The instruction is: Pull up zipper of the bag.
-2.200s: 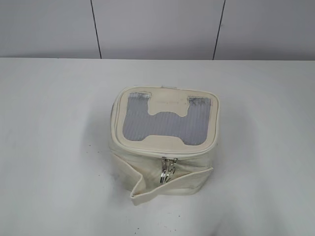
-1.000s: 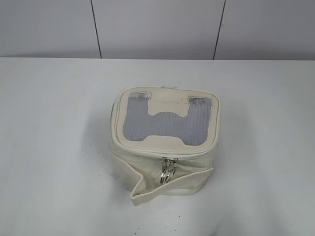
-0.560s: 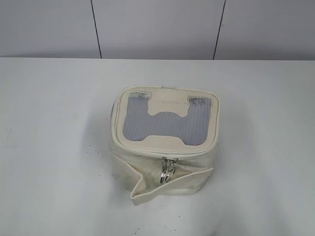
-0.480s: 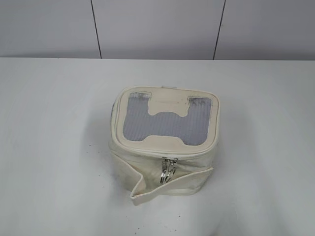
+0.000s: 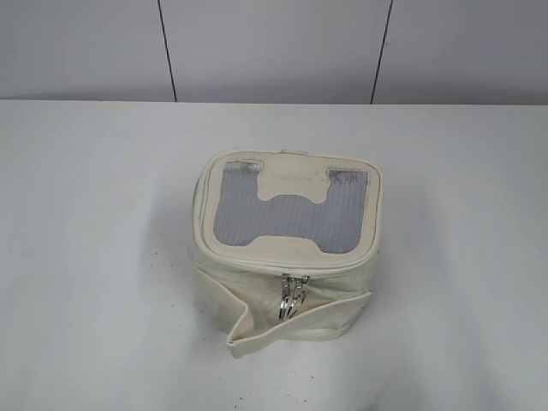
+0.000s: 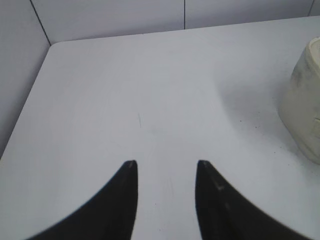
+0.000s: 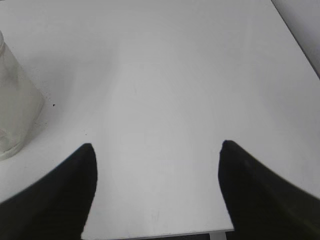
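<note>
Exterior view: white table (image 5: 94, 257), grey wall (image 5: 274, 47)

Neither arm shows in the exterior view, and each wrist view cuts its gripper off at the bottom edge, leaving only the dark fingertips of the left gripper (image 6: 166, 165) and the right gripper (image 7: 156, 146). The bag (image 5: 287, 248) is cropped to a cream corner at the right edge of the left wrist view (image 6: 302, 115) and to a pale, blurred sliver at the left edge of the right wrist view (image 7: 15, 107). The zipper (image 5: 292, 295) sliders overlap in a small silver cluster, so their ring pulls cannot be told apart, and the track behind the lid's far rim is hidden.
</note>
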You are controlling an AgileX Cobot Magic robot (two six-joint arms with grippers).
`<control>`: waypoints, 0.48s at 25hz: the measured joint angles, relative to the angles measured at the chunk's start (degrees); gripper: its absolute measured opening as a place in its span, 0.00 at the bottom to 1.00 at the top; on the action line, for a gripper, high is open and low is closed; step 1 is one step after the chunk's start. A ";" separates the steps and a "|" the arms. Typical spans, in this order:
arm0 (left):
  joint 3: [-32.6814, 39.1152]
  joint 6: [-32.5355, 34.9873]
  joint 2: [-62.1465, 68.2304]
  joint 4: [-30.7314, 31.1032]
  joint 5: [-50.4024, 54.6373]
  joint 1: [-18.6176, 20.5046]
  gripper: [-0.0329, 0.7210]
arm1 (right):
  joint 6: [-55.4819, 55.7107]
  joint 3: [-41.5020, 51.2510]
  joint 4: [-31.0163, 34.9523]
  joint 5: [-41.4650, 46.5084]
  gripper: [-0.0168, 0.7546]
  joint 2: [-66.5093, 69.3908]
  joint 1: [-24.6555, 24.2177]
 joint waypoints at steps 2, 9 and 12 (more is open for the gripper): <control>0.00 0.00 0.00 0.00 0.00 0.00 0.45 | 0.00 0.00 0.00 0.00 0.78 0.00 0.00; 0.00 0.00 0.00 0.00 0.00 0.00 0.45 | 0.00 0.00 0.00 0.00 0.78 0.00 0.00; 0.00 0.00 0.00 0.00 0.00 0.00 0.45 | 0.00 0.00 0.00 0.00 0.78 0.00 0.00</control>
